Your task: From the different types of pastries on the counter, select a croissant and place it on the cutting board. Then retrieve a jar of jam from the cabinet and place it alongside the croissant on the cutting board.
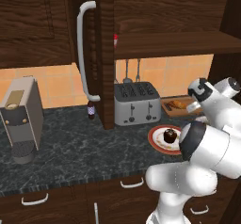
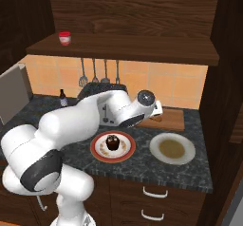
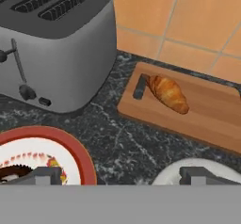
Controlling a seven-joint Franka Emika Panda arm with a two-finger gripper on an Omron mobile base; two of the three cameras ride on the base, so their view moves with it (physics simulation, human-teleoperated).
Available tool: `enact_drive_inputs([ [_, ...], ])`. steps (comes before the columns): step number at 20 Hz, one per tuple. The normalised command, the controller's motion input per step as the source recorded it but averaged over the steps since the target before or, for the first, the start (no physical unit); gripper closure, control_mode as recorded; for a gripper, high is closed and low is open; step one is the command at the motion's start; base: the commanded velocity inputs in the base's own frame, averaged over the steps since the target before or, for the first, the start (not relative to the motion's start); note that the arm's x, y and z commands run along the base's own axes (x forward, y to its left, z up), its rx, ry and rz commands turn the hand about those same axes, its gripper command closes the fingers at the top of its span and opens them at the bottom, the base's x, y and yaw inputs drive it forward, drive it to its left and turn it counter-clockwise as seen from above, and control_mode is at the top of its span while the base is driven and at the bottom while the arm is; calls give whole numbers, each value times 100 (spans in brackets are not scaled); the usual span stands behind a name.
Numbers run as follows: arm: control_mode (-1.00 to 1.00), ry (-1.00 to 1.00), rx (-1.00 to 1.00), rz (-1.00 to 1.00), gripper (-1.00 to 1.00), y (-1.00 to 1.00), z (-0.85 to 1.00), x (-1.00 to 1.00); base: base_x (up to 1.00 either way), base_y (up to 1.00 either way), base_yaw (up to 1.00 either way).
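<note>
The croissant point(image 3: 168, 93) was seen lying at the cutting board's point(image 3: 207, 119) toaster-side end, the gripper point(image 3: 120, 176) spread wide and empty above the counter point(image 3: 122, 143), so the jam jar point(image 2: 64, 38), on the cabinet shelf's outer edge, was in no danger of being knocked off

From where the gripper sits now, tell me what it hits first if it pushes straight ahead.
Probably bare counter between the toaster and the cutting board, whose croissant lies just right of that line. The gripper looks open; depth is unclear.
</note>
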Motion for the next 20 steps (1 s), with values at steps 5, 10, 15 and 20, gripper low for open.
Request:
enact_drive_inputs([
  [5, -100, -2, 0, -11, -100, 38, 100, -26, 0, 0, 0],
  [10, -100, -7, 0, -2, -100, 52, 83, -51, 0, 0, 0],
  [15, -100, -12, 1, 0, -100, 83, 62, -70, 0, 0, 0],
  [20, -100, -14, 9, -3, -100, 99, 63, -38, 0, 0, 0],
])
